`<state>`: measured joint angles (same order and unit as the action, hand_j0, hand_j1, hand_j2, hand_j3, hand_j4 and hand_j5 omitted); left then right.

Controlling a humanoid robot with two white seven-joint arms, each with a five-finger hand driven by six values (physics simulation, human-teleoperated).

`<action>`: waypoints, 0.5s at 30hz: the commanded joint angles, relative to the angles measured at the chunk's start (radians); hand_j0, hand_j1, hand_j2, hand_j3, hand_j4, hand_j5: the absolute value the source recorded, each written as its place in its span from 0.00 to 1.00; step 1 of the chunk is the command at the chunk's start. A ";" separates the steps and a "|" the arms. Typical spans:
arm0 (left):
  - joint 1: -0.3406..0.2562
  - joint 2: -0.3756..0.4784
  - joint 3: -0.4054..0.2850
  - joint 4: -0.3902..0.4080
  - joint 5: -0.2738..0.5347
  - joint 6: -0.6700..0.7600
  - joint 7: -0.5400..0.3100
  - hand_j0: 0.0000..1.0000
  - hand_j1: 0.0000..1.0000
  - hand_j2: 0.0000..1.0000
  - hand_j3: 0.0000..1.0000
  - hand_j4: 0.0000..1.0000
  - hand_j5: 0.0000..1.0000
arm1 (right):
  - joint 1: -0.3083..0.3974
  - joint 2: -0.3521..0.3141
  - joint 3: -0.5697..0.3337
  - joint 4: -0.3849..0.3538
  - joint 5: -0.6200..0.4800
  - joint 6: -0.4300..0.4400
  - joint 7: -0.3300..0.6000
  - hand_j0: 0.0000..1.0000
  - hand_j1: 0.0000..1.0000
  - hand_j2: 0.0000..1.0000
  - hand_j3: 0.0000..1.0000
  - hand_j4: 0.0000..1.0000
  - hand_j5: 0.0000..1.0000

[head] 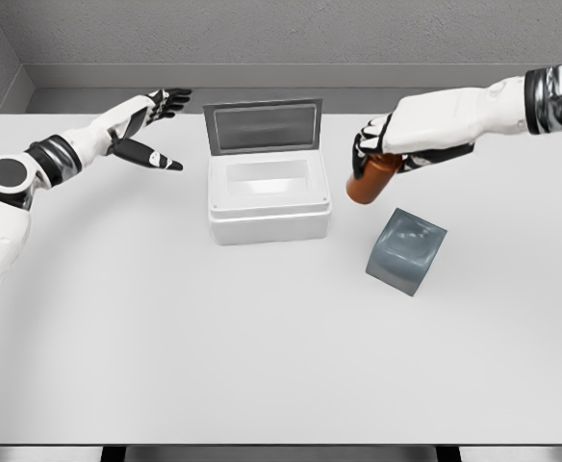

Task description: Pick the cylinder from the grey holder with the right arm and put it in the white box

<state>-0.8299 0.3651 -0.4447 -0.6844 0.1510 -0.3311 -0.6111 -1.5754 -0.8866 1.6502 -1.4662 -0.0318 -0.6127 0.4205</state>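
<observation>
An orange-brown cylinder (pixel 370 179) hangs tilted in the air, clear of the grey holder (pixel 406 250) and just right of the white box (pixel 268 197). My right hand (pixel 375 152) is shut on its upper end, with the arm coming in from the upper right. The grey holder lies on the table below and to the right of the cylinder, with nothing in it. The white box stands open, its lid raised at the back and its inside bare. My left hand (pixel 154 125) hovers open to the left of the box.
The white table (pixel 262 366) spreads wide in front of the box and holder. A grey wall runs along the far edge behind the box.
</observation>
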 commanded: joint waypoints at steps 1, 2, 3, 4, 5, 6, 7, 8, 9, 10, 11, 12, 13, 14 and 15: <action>0.000 0.005 0.000 -0.012 0.009 0.001 0.000 1.00 1.00 1.00 1.00 1.00 1.00 | 0.000 0.038 -0.004 0.032 -0.008 0.002 -0.002 0.34 0.34 0.34 0.34 0.34 0.34; 0.000 0.005 -0.002 -0.012 0.009 0.001 0.000 1.00 1.00 1.00 1.00 1.00 1.00 | 0.000 0.051 -0.006 0.046 -0.008 0.002 0.000 0.34 0.34 0.34 0.34 0.34 0.34; 0.000 0.006 -0.014 -0.012 0.010 0.001 0.000 1.00 1.00 1.00 1.00 1.00 1.00 | 0.000 0.063 -0.006 0.060 -0.008 0.002 -0.002 0.34 0.34 0.34 0.34 0.34 0.34; 0.000 0.006 -0.019 -0.012 0.015 0.003 0.000 1.00 1.00 1.00 1.00 1.00 1.00 | 0.000 0.069 -0.006 0.067 -0.010 0.002 0.000 0.34 0.34 0.34 0.34 0.34 0.34; 0.000 0.006 -0.019 -0.012 0.015 0.014 0.000 1.00 1.00 1.00 1.00 1.00 1.00 | 0.000 0.080 -0.006 0.081 -0.010 0.002 -0.002 0.34 0.34 0.34 0.34 0.34 0.34; 0.000 0.006 -0.019 -0.014 0.015 0.015 0.000 1.00 1.00 1.00 1.00 1.00 1.00 | 0.002 0.090 -0.006 0.093 -0.010 0.002 -0.002 0.34 0.34 0.34 0.34 0.34 0.34; 0.000 0.008 -0.019 -0.014 0.015 0.015 0.000 1.00 1.00 1.00 1.00 1.00 1.00 | 0.003 0.095 -0.006 0.096 -0.010 0.002 -0.002 0.34 0.34 0.34 0.34 0.34 0.34; 0.000 0.009 -0.019 -0.023 0.015 0.015 0.000 1.00 1.00 1.00 1.00 1.00 1.00 | 0.003 0.100 -0.006 0.101 -0.010 0.002 -0.002 0.34 0.34 0.34 0.34 0.34 0.34; 0.003 0.020 -0.019 -0.047 0.016 0.026 0.000 1.00 1.00 1.00 1.00 1.00 1.00 | 0.003 0.113 -0.006 0.110 -0.010 0.002 -0.002 0.34 0.34 0.34 0.34 0.34 0.34; 0.003 0.021 -0.019 -0.050 0.016 0.038 0.000 1.00 1.00 1.00 1.00 1.00 1.00 | 0.003 0.123 -0.006 0.116 -0.011 0.002 -0.002 0.34 0.34 0.34 0.34 0.34 0.34; 0.003 0.021 -0.019 -0.050 0.016 0.038 0.000 1.00 1.00 1.00 1.00 1.00 1.00 | 0.002 0.127 -0.006 0.121 -0.016 0.002 -0.002 0.34 0.34 0.34 0.34 0.34 0.34; 0.003 0.021 -0.017 -0.050 0.016 0.038 0.000 1.00 1.00 1.00 1.00 1.00 1.00 | 0.002 0.129 -0.007 0.121 -0.017 0.002 -0.002 0.34 0.34 0.34 0.34 0.34 0.34; 0.003 0.021 -0.019 -0.050 0.015 0.038 0.000 1.00 1.00 1.00 1.00 1.00 1.00 | 0.002 0.140 -0.013 0.121 -0.020 0.002 0.000 0.34 0.34 0.34 0.34 0.34 0.34; 0.003 0.021 -0.019 -0.050 0.015 0.038 0.000 1.00 1.00 1.00 1.00 1.00 1.00 | 0.000 0.141 -0.020 0.121 -0.022 0.002 0.000 0.34 0.34 0.34 0.34 0.34 0.34; 0.003 0.021 -0.019 -0.050 0.015 0.038 0.000 1.00 1.00 1.00 1.00 1.00 1.00 | -0.002 0.147 -0.030 0.129 -0.022 0.002 0.001 0.34 0.34 0.34 0.34 0.34 0.34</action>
<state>-0.8268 0.3849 -0.4642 -0.7306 0.1597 -0.2965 -0.6111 -1.5784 -0.7520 1.6330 -1.3465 -0.0440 -0.6127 0.4212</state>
